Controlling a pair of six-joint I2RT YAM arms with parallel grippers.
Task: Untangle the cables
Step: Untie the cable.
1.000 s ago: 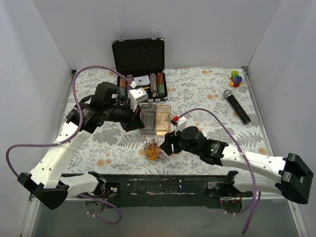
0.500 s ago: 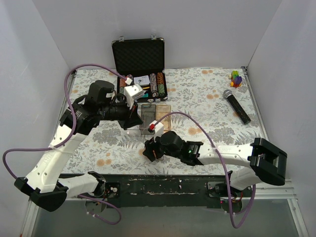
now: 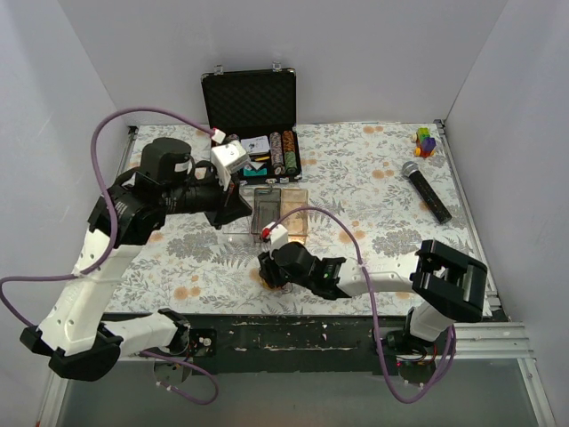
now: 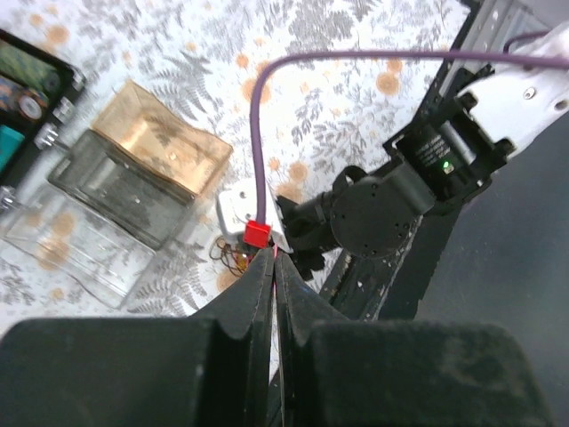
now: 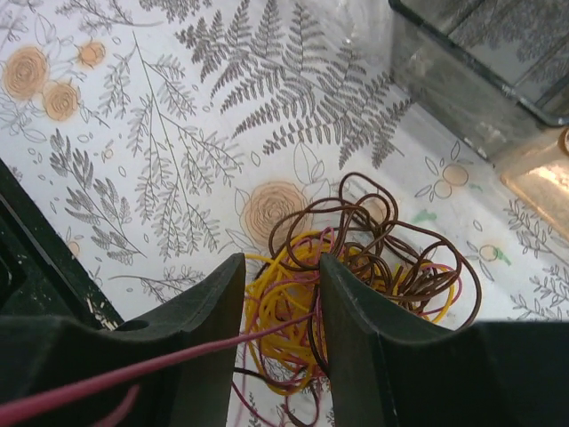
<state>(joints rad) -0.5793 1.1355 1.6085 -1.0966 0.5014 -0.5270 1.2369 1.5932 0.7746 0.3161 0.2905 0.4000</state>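
Note:
A tangle of yellow, brown and pink cables (image 5: 356,258) lies on the flowered cloth near the table's front edge; it also shows in the left wrist view (image 4: 233,258). My right gripper (image 5: 280,262) is open and low over the tangle, one finger on each side of its near part; in the top view the right gripper (image 3: 269,269) hides most of it. A thin pink cable strand (image 5: 281,325) runs from the tangle out past the left finger. My left gripper (image 4: 274,253) is shut on a thin pink cable, raised behind and left of the tangle (image 3: 233,212).
Clear plastic boxes (image 3: 280,213) stand just behind the tangle. An open black case of poker chips (image 3: 253,133) is at the back. A microphone (image 3: 427,191) and a small colourful toy (image 3: 426,140) lie at the right. The black front rail (image 3: 293,329) is close by.
My right gripper has swung left along the front edge and now sits over the tangle. My left gripper has risen, still shut.

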